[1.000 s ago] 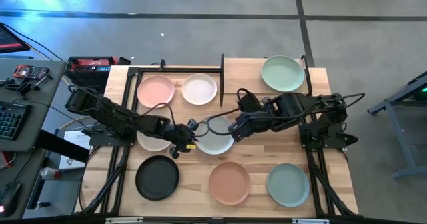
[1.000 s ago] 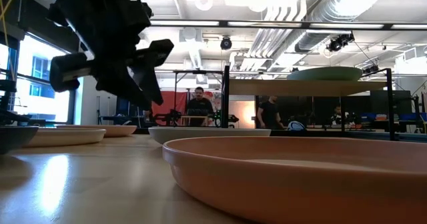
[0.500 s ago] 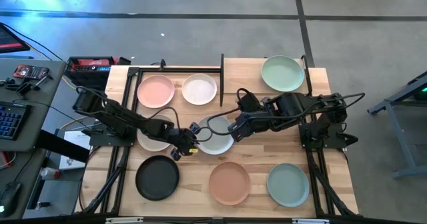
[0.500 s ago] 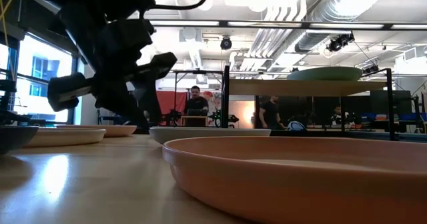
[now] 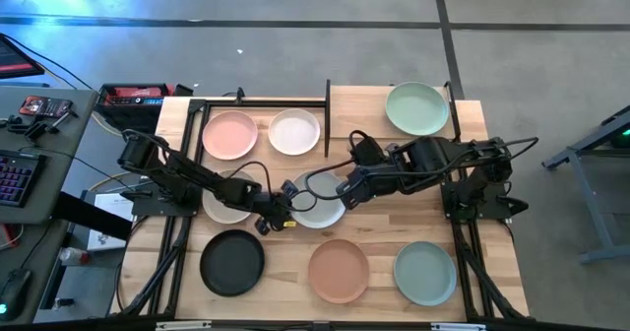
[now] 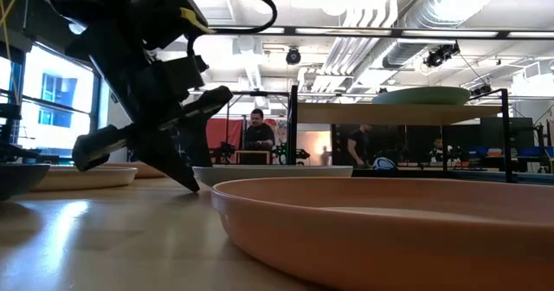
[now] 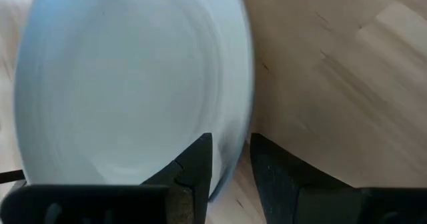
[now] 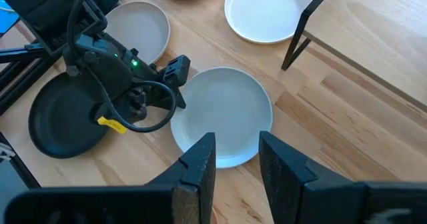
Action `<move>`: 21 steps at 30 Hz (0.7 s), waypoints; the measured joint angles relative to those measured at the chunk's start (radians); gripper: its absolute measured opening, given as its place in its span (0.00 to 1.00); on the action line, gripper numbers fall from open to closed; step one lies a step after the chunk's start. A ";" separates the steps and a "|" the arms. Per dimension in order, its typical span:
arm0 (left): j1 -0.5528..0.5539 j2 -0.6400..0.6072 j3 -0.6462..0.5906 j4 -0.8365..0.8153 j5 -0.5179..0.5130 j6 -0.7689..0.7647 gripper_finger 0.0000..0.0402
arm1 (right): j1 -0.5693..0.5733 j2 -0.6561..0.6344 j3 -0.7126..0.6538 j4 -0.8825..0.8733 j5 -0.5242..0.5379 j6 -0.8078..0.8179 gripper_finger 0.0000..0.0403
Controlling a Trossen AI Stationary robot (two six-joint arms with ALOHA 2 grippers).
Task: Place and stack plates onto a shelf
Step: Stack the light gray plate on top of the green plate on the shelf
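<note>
At frame centre, the left gripper (image 5: 283,213) straddles the pale grey plate's (image 5: 321,209) rim, jaws narrowly parted (right gripper (image 5: 346,187) likewise, unladen).

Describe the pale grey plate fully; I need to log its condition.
The pale grey plate is round, shallow and matte, with a low rim, seemingly flat on the wooden tabletop mid-table. The left claw is at its edge, open fingers straddling the rim. The right claw hovers above, open.
</note>
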 joint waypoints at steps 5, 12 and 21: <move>0.000 0.000 0.000 -0.001 0.002 0.000 0.20 | 0.000 0.000 0.000 0.000 0.000 0.000 0.23; -0.016 -0.002 0.003 -0.006 -0.003 0.000 0.03 | 0.000 0.000 0.000 0.000 0.000 0.000 0.23; -0.048 -0.003 0.108 -0.132 -0.029 -0.037 0.01 | -0.011 0.000 0.000 0.000 -0.001 0.007 0.23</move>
